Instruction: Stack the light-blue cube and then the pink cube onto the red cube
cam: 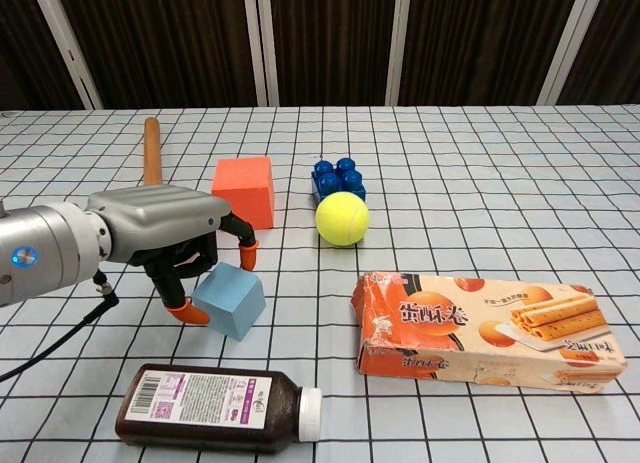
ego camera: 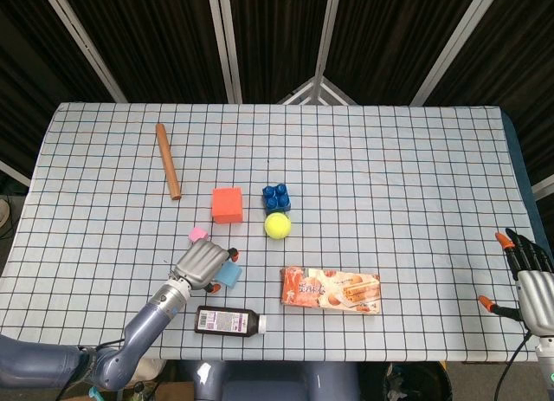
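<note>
The orange-tipped fingers (cam: 186,310) of the left hand (cam: 165,223) curl down around the light-blue cube (cam: 230,300), one tip against its left face and another (cam: 248,251) just above its upper edge. The cube sits tilted on the worktop (cam: 480,163), near the front edge and left of centre. From here I cannot tell whether the hand truly grips the cube or only touches it. The hand's grey back arches over the cube, and its arm runs off toward the front left corner.

Just behind the hand, seen from above, the pink cube (ego camera: 197,235) peeks out. Farther back stands the red cube (cam: 245,190), flat on the checked cloth and apart from both others.

Right of the red cube is a blue toy brick (cam: 338,176), with a yellow tennis ball (cam: 342,219) just in front of it. A brown wooden rod (cam: 152,150) lies toward the left edge. A dark brown bottle (cam: 215,407) lies on its side by the front edge, and a biscuit box (cam: 486,330) lies to its right.

The right hand (ego camera: 530,281) rests at the front right corner, fingers spread, holding nothing.
</note>
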Robot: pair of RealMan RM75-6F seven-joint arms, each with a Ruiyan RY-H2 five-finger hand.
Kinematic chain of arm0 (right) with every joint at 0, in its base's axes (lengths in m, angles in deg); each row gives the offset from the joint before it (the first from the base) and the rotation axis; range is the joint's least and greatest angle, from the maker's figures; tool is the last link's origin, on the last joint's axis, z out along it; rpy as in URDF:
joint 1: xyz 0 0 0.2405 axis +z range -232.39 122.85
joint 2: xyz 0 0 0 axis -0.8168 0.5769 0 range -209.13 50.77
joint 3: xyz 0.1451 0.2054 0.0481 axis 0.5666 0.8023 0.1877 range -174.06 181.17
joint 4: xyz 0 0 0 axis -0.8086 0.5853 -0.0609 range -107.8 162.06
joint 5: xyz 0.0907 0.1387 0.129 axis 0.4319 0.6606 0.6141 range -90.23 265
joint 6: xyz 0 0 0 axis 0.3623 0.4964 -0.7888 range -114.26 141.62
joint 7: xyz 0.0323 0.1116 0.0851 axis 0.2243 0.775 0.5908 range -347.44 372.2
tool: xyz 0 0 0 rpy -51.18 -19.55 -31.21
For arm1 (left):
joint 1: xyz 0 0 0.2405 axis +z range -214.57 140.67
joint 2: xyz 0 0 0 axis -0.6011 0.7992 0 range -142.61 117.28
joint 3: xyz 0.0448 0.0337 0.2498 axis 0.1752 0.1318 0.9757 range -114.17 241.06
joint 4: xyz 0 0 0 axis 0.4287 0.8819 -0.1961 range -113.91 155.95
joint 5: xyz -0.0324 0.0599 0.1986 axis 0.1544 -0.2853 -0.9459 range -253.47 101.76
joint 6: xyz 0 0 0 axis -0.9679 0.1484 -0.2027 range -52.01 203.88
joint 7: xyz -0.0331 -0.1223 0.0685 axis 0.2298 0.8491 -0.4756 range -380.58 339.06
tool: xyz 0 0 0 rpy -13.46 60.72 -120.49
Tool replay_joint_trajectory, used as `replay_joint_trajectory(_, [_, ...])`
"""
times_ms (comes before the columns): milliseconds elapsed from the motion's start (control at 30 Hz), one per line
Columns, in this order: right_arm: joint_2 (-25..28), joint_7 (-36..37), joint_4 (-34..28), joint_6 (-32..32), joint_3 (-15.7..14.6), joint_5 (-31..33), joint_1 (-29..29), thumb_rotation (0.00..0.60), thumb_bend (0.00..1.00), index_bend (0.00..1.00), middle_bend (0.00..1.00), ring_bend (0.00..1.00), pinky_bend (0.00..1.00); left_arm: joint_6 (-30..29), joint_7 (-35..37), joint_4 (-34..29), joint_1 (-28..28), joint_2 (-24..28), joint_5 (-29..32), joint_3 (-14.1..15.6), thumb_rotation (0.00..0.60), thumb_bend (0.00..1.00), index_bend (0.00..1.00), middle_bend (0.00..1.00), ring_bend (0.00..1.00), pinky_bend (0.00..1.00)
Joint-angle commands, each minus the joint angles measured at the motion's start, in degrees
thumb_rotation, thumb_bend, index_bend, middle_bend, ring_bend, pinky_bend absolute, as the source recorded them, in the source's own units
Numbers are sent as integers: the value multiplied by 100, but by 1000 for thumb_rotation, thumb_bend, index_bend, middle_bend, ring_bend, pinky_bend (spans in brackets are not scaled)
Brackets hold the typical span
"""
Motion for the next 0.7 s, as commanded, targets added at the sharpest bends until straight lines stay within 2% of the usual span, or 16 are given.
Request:
replay_joint_trajectory(33, [1,7,7,-5,2,5,2,600,128,1,7,28,91,9,21,27,-13,-15,8,6,600,257,363,844,822,968])
replay_joint_trajectory(500, [11,58,17,-39,-8,-2,13,600,128,1,7,28,91,-33,155,44,-32,-38,-45,1,600,270,370,840,822,968])
replay_joint_trajectory(700, [18,90,24,-41,-7,5,10,600,128,1,7,28,91,-50,170,16,-39,32,9,-12,600,271,408,841,823,968])
